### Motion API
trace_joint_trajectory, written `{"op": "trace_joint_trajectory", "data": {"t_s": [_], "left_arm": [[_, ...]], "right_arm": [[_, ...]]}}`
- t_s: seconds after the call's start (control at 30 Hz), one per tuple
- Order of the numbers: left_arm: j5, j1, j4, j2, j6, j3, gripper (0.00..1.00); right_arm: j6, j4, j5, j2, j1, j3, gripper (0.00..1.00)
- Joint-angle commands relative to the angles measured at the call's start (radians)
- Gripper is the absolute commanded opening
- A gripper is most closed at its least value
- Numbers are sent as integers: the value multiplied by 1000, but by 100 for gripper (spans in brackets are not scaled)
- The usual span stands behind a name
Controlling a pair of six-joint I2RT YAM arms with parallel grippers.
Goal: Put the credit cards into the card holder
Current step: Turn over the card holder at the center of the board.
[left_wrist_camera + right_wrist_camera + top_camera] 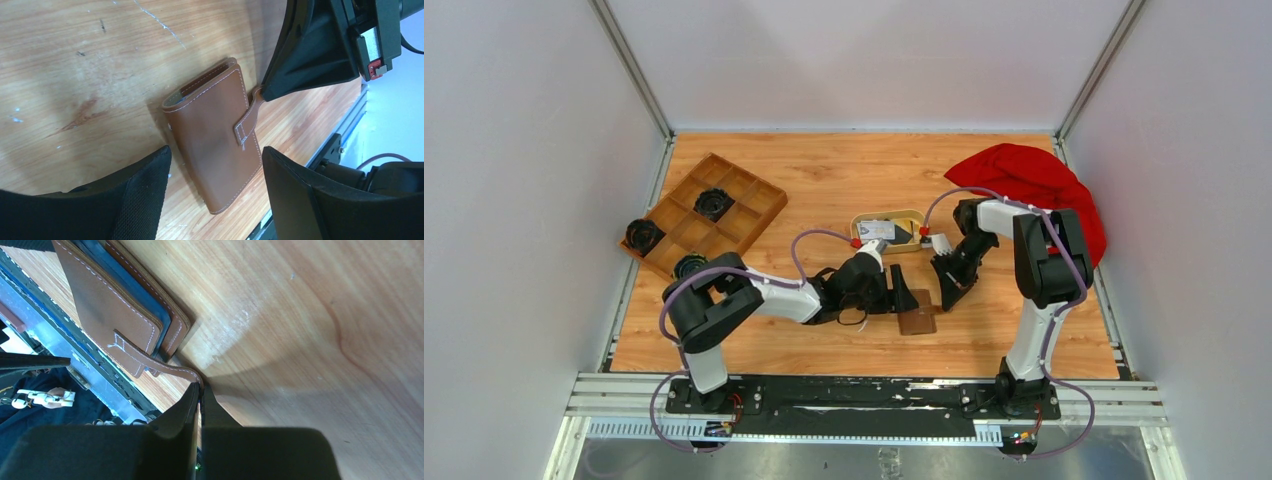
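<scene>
The brown card holder [917,320] lies closed on the table near the front, its strap [246,122] reaching off one side. My left gripper [216,150] is open, one finger on each side of the card holder [215,145] without touching it. My right gripper [200,386] is shut on the tip of the strap [155,362], just beside the card holder [107,315]. The credit cards, a whitish one [876,230] and a black one [902,236], lie in the oval tan dish [887,215] behind both grippers.
A wooden compartment tray [707,212] with black round parts sits at the back left. A red cloth [1029,180] is heaped at the back right. The table's front edge and metal rail [864,395] run close in front of the card holder.
</scene>
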Motion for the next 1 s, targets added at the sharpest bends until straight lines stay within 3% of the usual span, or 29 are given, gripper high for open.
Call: {"op": "trace_joint_trajectory", "data": {"t_s": [0.0, 0.27, 0.53, 0.73, 0.87, 0.97], "left_arm": [[40, -3, 47, 60, -50, -39, 71], [42, -2, 103, 126, -5, -14, 54], [73, -1, 134, 183, 58, 12, 0], [25, -1, 133, 93, 187, -16, 0], [-12, 0, 133, -1, 321, -48, 0], [-24, -1, 133, -62, 425, -69, 0]], "right_arm": [[-19, 62, 126, 44, 22, -21, 0], [-17, 62, 135, 50, 44, -20, 0], [-18, 62, 140, 24, 46, -15, 2], [-42, 56, 87, -72, 31, -4, 23], [-78, 39, -5, -187, -10, 13, 46], [-110, 38, -78, -310, -39, 29, 50]]}}
